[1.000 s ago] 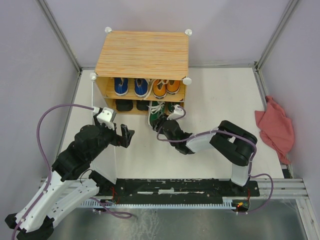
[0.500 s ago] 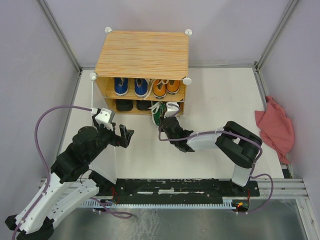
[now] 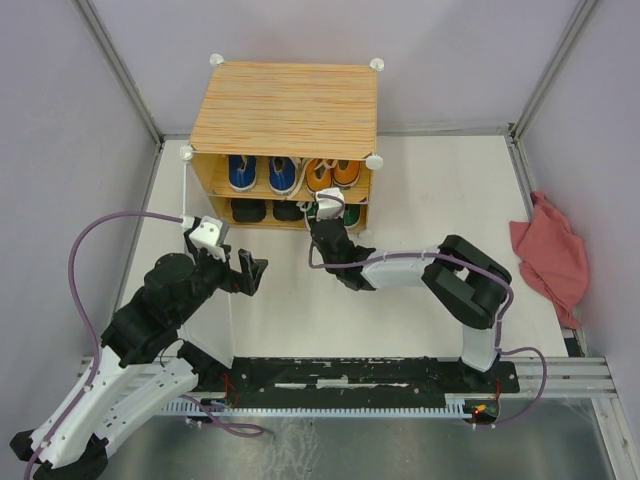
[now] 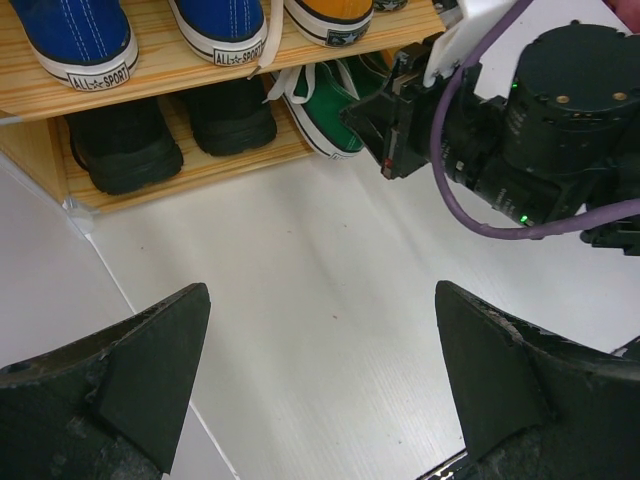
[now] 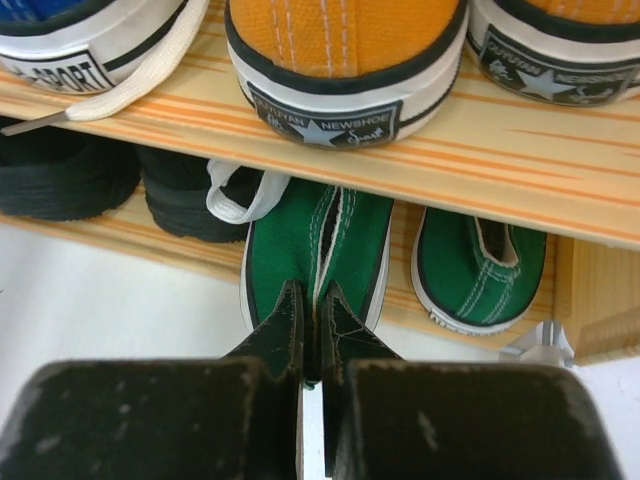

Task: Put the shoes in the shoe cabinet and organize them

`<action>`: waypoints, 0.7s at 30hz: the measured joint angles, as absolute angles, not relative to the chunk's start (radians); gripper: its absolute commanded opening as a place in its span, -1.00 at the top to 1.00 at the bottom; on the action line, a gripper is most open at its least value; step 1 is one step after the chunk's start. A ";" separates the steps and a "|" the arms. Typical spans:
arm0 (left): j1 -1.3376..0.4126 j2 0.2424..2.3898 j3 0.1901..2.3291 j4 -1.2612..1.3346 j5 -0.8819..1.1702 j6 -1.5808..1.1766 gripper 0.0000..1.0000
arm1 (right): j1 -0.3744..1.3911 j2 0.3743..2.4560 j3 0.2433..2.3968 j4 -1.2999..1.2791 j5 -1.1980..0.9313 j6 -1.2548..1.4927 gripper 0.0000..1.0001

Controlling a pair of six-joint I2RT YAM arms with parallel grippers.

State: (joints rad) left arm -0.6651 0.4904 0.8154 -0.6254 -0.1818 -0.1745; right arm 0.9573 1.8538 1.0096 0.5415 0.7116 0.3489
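Note:
The shoe cabinet (image 3: 285, 105) stands at the back with its front open. Blue sneakers (image 3: 260, 172) and orange sneakers (image 3: 333, 175) sit on the upper shelf, and black boots (image 3: 262, 211) on the lower left. My right gripper (image 5: 312, 315) is shut on the heel of a green sneaker (image 5: 318, 240), which lies partly on the lower shelf. The other green sneaker (image 5: 478, 265) sits to its right, further in. My left gripper (image 4: 320, 400) is open and empty above the floor in front of the boots (image 4: 125, 145).
The cabinet's white door panel (image 3: 215, 300) hangs open toward the near side, next to my left arm. A red cloth (image 3: 552, 255) lies at the right wall. Enclosure walls and frame posts stand on both sides and behind.
My right gripper has moved toward the cabinet with the green sneaker, from the front edge of the lower shelf to further in. The left arm has barely moved.

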 measured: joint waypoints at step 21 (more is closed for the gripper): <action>-0.665 0.490 0.815 -0.625 -0.181 -0.174 -0.98 | 0.902 2.024 1.146 0.538 0.789 0.344 0.96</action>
State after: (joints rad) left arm -0.6651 0.4900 0.8150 -0.6250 -0.1810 -0.1741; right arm 0.9024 2.0239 1.1461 0.5377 0.7895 0.3435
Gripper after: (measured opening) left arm 0.992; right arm 0.053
